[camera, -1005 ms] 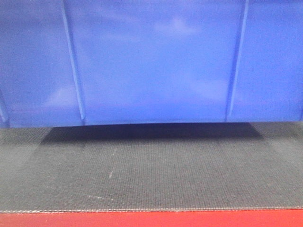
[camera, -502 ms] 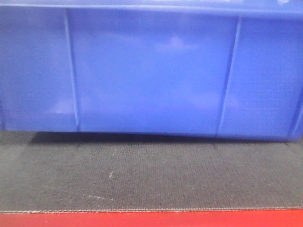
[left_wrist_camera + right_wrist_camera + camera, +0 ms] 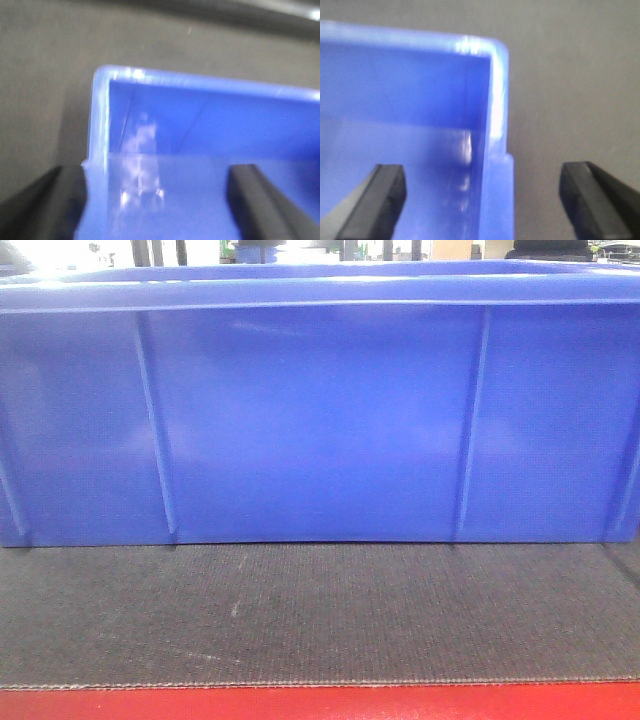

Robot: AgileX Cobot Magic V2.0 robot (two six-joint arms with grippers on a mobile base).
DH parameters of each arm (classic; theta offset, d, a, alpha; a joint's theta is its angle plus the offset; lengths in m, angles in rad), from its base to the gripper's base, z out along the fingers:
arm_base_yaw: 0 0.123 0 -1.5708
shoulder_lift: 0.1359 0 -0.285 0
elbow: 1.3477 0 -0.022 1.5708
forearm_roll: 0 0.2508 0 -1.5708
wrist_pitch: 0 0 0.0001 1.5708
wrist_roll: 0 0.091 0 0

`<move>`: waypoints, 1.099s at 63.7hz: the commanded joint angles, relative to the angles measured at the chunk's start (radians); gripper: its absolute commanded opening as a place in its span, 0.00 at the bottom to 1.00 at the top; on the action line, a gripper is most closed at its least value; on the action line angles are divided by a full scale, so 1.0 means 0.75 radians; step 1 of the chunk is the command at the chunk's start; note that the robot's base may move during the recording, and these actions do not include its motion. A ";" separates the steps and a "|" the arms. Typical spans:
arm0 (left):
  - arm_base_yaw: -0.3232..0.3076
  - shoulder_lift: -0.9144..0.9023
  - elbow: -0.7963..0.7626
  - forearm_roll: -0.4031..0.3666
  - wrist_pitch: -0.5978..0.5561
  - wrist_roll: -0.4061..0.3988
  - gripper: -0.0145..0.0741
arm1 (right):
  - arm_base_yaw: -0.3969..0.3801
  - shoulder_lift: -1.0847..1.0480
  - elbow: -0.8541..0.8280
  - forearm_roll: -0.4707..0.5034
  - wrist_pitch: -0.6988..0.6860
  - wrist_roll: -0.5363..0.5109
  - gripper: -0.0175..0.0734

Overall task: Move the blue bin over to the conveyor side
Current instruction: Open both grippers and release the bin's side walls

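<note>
Now you see the blue bin (image 3: 320, 420) resting on the conveyor belt (image 3: 320, 615), ends cropped, each wide-spread gripper, left (image 3: 155, 200) and right (image 3: 485, 200), blurrily straddling a bin wall.

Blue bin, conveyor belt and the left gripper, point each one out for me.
blue bin (image 3: 320, 420), front-facing view, middle of its near wall.
conveyor belt (image 3: 320, 615), front-facing view, bare woven surface before the bin.
left gripper (image 3: 160, 200), left wrist view, midway between fingertips straddling the bin's end wall.

text: none legible | labels: none | blue bin (image 3: 320, 420): unmarked
</note>
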 commanded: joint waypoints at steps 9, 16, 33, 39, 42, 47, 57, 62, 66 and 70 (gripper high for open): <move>-0.007 -0.096 -0.084 0.001 -0.019 0.004 0.18 | -0.002 -0.102 -0.092 -0.024 0.024 -0.013 0.28; -0.007 -0.118 -0.094 0.001 -0.034 0.004 0.16 | 0.001 -0.144 -0.095 -0.009 0.047 -0.013 0.08; -0.004 -0.145 -0.094 0.009 0.029 0.004 0.15 | 0.001 -0.208 -0.095 0.003 0.098 -0.013 0.10; 0.005 -0.172 -0.062 0.013 0.041 -0.008 0.15 | 0.001 -0.249 -0.063 0.000 0.014 -0.013 0.10; 0.011 -0.199 -0.021 0.013 0.026 -0.027 0.15 | 0.001 -0.281 -0.019 0.000 -0.030 -0.013 0.10; 0.028 -0.262 0.092 0.014 -0.038 -0.029 0.15 | 0.001 -0.349 0.081 0.000 -0.117 -0.013 0.10; 0.057 -0.440 0.394 0.022 -0.204 -0.029 0.15 | 0.001 -0.510 0.399 -0.022 -0.348 -0.013 0.10; 0.061 -0.539 0.556 0.051 -0.327 -0.029 0.15 | 0.001 -0.595 0.566 -0.022 -0.479 -0.013 0.10; 0.064 -0.622 0.686 0.060 -0.417 -0.029 0.15 | 0.001 -0.670 0.713 -0.022 -0.585 -0.013 0.10; 0.066 -0.717 0.821 0.065 -0.492 -0.029 0.15 | 0.001 -0.759 0.837 -0.022 -0.681 -0.013 0.10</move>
